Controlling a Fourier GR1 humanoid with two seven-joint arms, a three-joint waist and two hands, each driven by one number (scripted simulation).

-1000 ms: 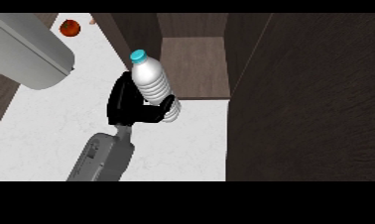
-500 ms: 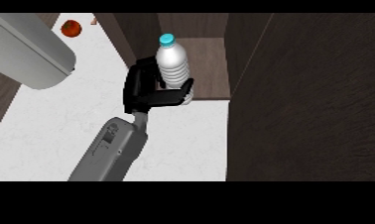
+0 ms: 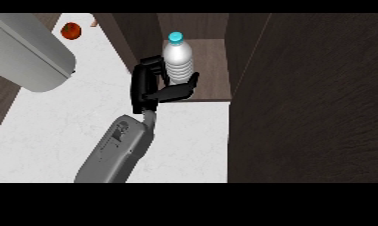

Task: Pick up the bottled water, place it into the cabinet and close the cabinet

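The bottled water (image 3: 179, 60) is clear with a light blue cap and stands upright. It is at the front edge of the open cabinet's (image 3: 210, 72) dark wooden floor. My left hand (image 3: 145, 87) is shut on it: the fingers wrap its left side and the thumb crosses its near side low down. The grey forearm (image 3: 118, 147) comes up from the lower edge, left of centre. The bottle's base is hidden behind the thumb. My right hand does not show.
The cabinet's open dark door (image 3: 306, 100) fills the right side of the view. A large grey rounded shape (image 3: 33, 57) lies at the upper left. Beyond it, a small red-orange fruit (image 3: 71, 30) sits on the white counter (image 3: 52, 125).
My left hand has carried the bottle away from me and to the right, from over the white counter to the cabinet's opening. The forearm has followed it.
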